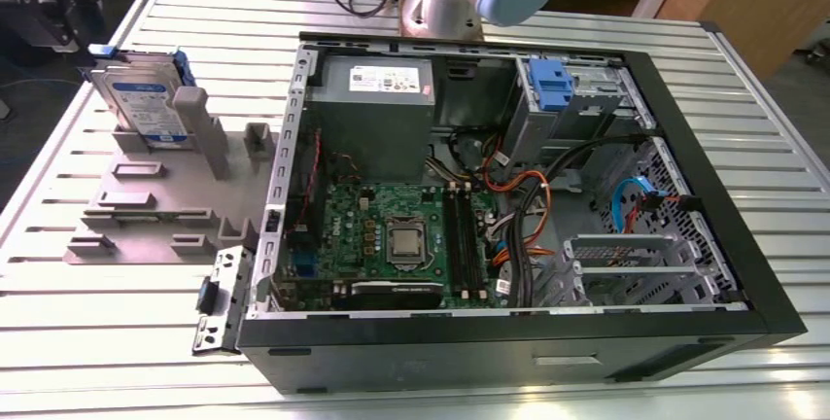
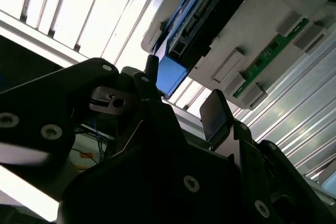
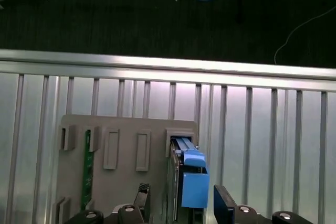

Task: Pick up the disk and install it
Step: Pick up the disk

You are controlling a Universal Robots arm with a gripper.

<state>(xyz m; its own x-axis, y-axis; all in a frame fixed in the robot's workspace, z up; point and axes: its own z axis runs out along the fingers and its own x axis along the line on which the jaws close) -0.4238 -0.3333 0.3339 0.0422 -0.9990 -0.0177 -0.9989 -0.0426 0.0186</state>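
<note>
The disk (image 1: pixel 140 101) stands on edge in a grey slotted holder (image 1: pixel 155 196) on the slatted table, at the exterior view's left of the open computer case (image 1: pixel 519 196). Its silver face carries a white-and-blue label, and a blue rail runs along its edge. In the first wrist view the disk (image 3: pixel 190 179) is seen edge-on with the blue rail facing the camera. My gripper (image 3: pixel 182 203) is open there, one dark fingertip (image 3: pixel 143 195) on each side of the disk's line. In the second wrist view the gripper (image 2: pixel 181 90) hangs apart from the disk (image 2: pixel 210 9).
A green circuit stick (image 3: pixel 87 169) sits in another slot of the holder. Inside the case are a grey power-supply box (image 1: pixel 376 85), a motherboard (image 1: pixel 389 235), cables, a blue latch piece (image 1: pixel 550 85) and a metal cage (image 1: pixel 623 269). The table edge (image 3: pixel 168 64) lies beyond the holder.
</note>
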